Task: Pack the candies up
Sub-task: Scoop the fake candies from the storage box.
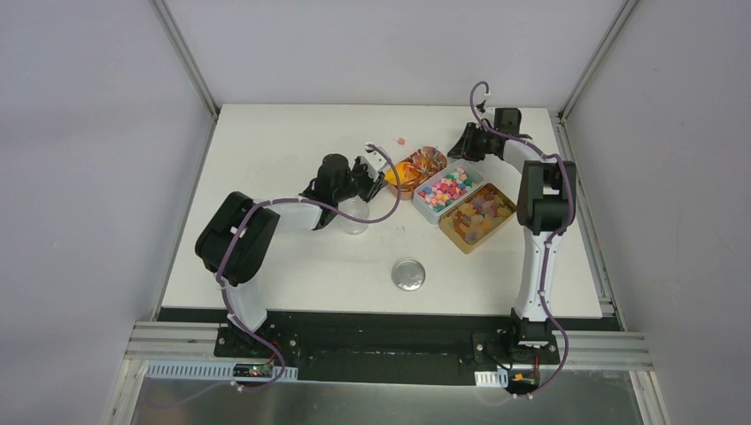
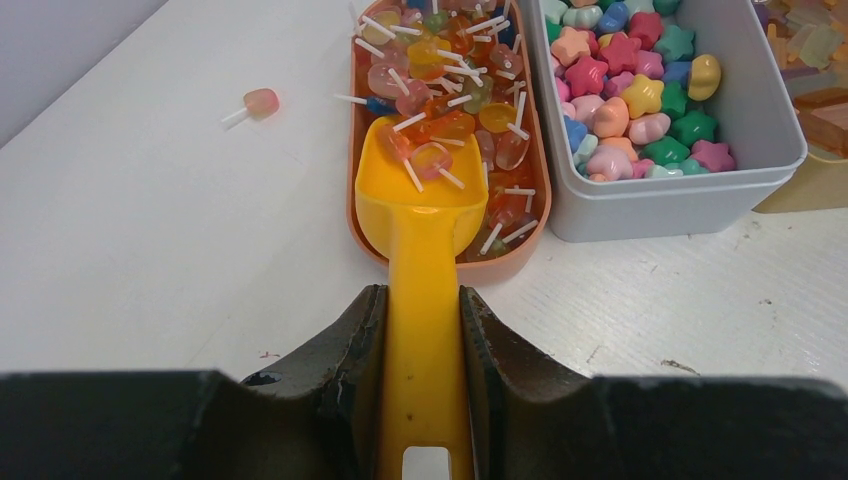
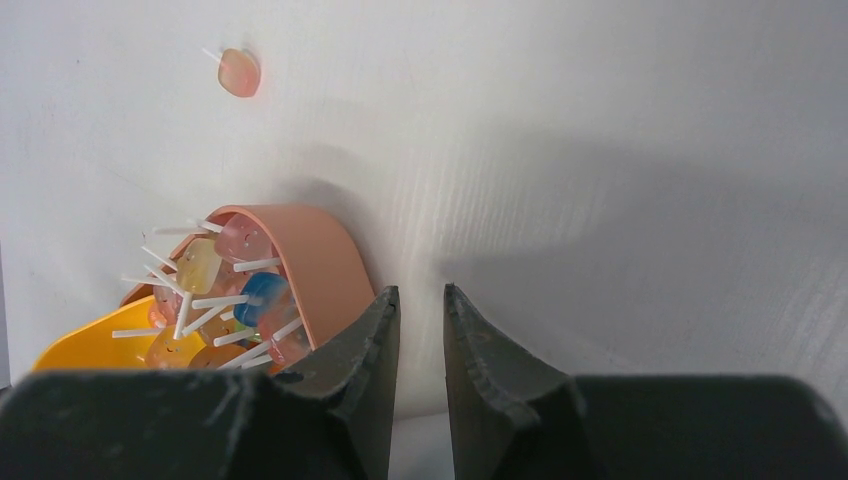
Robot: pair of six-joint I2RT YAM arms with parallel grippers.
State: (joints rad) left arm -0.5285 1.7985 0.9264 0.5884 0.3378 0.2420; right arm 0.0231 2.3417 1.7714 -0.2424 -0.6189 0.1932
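The candies (image 1: 445, 188) are sitting in 3 containers in a row, lying between 1 and 3 o'clock of the table's (image 2: 130, 250) middle in the top view. Tiny lollipops (image 2: 470, 90) with white sticks are filling the oval tray (image 2: 505, 266), star and flower pieces (image 2: 630, 100) are filling the grey box (image 2: 660, 210), and amber gummy chunks (image 1: 478, 215) are filling the tan box (image 2: 795, 188). 1 stray lollipop (image 2: 258, 102) is lying on the table at 11 o'clock of the oval tray.

You are probably dealing with very light pieces. The glossy ones are likely hard and slippery, the sticks are likely to tangle and drag neighbours along, and the gummies are likely soft and tacky. Fingers are a poor way to take them, so you are better off lifting from underneath with the scoop (image 2: 420, 240) and holding its bowl level.

Your left gripper (image 2: 422, 296) is pinching the scoop's handle, with the bowl resting in the near end of the oval tray and carrying about 2 lollipops. Your right gripper (image 3: 420, 300) is hovering at the tray's far end, its jaws standing a narrow gap apart with only bare table showing between them.

What looks like a clear jar (image 1: 354, 220) is standing at 8 o'clock of the tray, partly under your left arm, and a round silver lid (image 1: 408, 274) is lying at 6 o'clock
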